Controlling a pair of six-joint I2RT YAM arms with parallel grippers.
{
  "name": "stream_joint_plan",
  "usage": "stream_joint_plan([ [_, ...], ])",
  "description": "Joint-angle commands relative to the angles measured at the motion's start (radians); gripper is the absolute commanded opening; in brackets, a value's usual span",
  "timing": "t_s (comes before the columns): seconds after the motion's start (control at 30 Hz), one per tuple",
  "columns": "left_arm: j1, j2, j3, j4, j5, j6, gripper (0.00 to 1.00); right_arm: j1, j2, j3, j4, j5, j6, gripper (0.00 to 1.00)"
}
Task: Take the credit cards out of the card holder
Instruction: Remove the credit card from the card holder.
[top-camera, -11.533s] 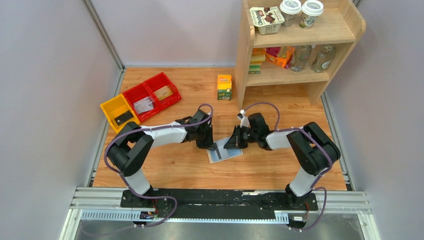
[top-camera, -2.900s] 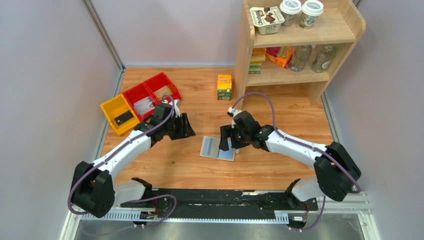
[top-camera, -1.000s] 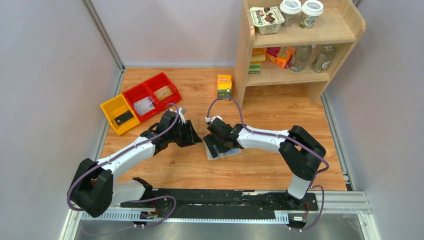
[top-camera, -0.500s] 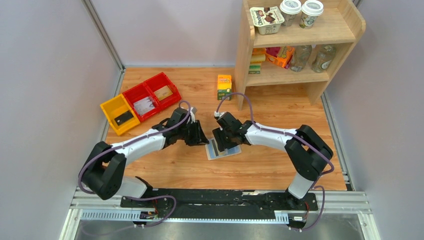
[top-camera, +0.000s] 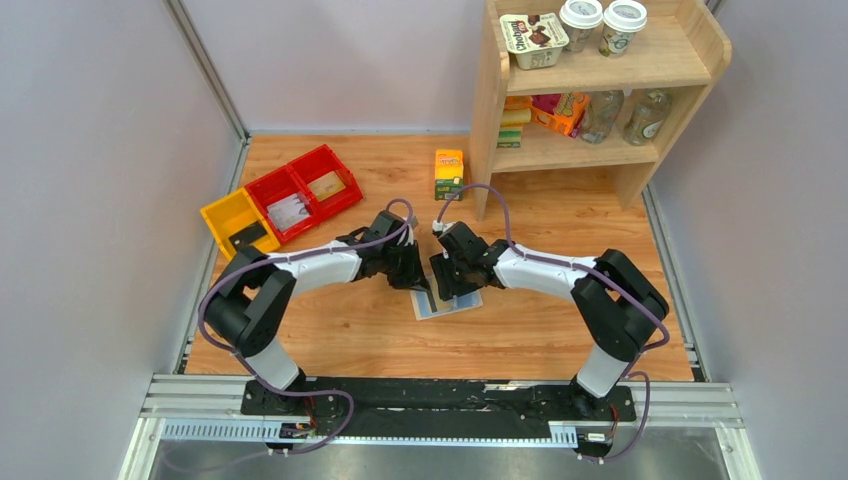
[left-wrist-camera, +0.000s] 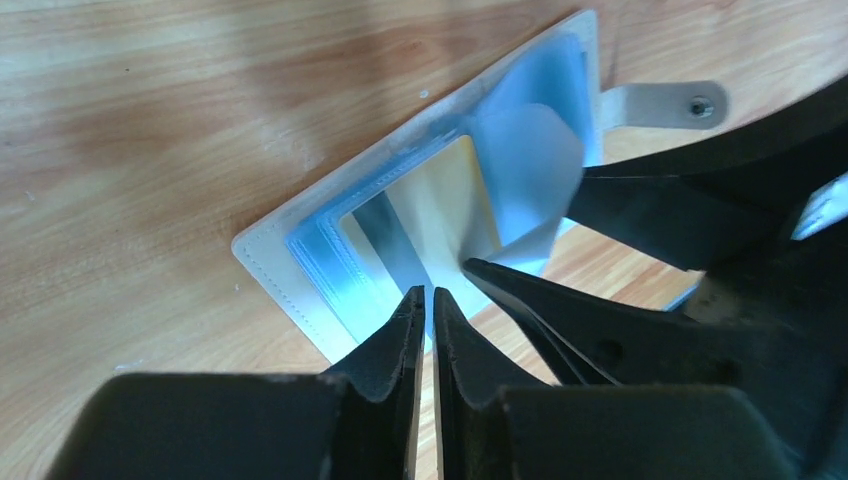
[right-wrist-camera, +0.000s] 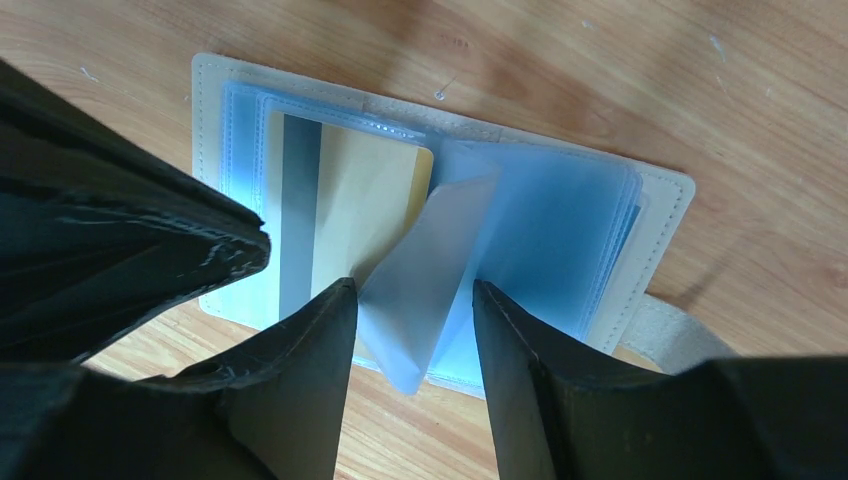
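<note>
The card holder (top-camera: 447, 303) lies spread open on the wooden table, beige rim (right-wrist-camera: 204, 110) and light blue sleeves up, its closing tab (left-wrist-camera: 664, 101) to one side. One of the credit cards (right-wrist-camera: 345, 205), tan with a dark stripe, sits in a sleeve (left-wrist-camera: 432, 213). My left gripper (left-wrist-camera: 428, 294) is nearly shut, a thin slit between its tips at that card's near edge; nothing shows in the slit. My right gripper (right-wrist-camera: 413, 292) is open astride a lifted translucent sleeve page (right-wrist-camera: 425, 262). Both grippers (top-camera: 418, 284) (top-camera: 452, 285) meet over the holder.
Two red bins (top-camera: 305, 190) and a yellow bin (top-camera: 238, 222) with cards inside stand at the back left. A small juice carton (top-camera: 449, 173) is behind the holder. A wooden shelf (top-camera: 600, 80) with cups and bottles fills the back right.
My left arm swung back onto the card holder and its jaws are nearly shut. The right gripper's jaws opened and shifted slightly right over the holder, with a sleeve page now lifted between them.
</note>
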Motion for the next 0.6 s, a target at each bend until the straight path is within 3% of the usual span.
stream_joint_plan([
  [0.0,-0.022,0.06,0.036,-0.067,-0.02,0.059,0.14,-0.002,0.009,-0.025,0.007,0.004,0.02,0.52],
  [0.33,-0.035,0.124,0.053,-0.186,-0.125,0.102,0.09,-0.002,-0.034,-0.011,-0.056,0.136,0.035,0.52],
  [0.57,-0.037,0.129,0.045,-0.189,-0.138,0.111,0.08,-0.043,-0.115,-0.013,-0.18,0.406,0.075,0.56],
])
